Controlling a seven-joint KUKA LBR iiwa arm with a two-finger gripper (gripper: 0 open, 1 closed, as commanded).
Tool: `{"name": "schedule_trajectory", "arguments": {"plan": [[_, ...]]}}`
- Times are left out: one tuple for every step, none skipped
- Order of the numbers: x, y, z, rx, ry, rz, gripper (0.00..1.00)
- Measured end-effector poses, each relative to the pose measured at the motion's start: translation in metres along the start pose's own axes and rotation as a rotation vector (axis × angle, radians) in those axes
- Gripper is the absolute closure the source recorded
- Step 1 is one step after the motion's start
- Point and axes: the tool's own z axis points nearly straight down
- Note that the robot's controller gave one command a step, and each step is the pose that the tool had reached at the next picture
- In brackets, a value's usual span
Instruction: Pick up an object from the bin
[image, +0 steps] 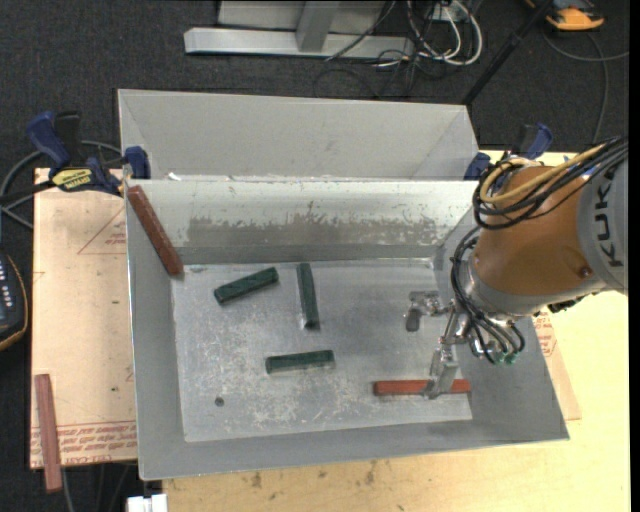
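Observation:
My gripper is down at the right side of the bin, open, its fingers spread wide apart. One fingertip stands on or just at a flat red-brown bar that lies lengthwise near the bin's front right. The other fingertip hangs farther back over bare floor. The bar is not between the fingers. I cannot tell whether the near fingertip touches it.
Three dark green bars lie to the left: one mid-floor, one pointing front to back, one slanted farther left. A longer red-brown bar leans along the left wall. The arm's orange cover looms over the right rim.

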Motion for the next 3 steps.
{"name": "schedule_trajectory", "arguments": {"plan": [[0.02, -0.007, 0.092, 0.0, -0.012, 0.006, 0.0], [0.02, -0.007, 0.089, 0.001, -0.009, 0.001, 1.0], [0.022, -0.021, -0.067, 0.003, -0.017, -0.007, 1.0]]}}
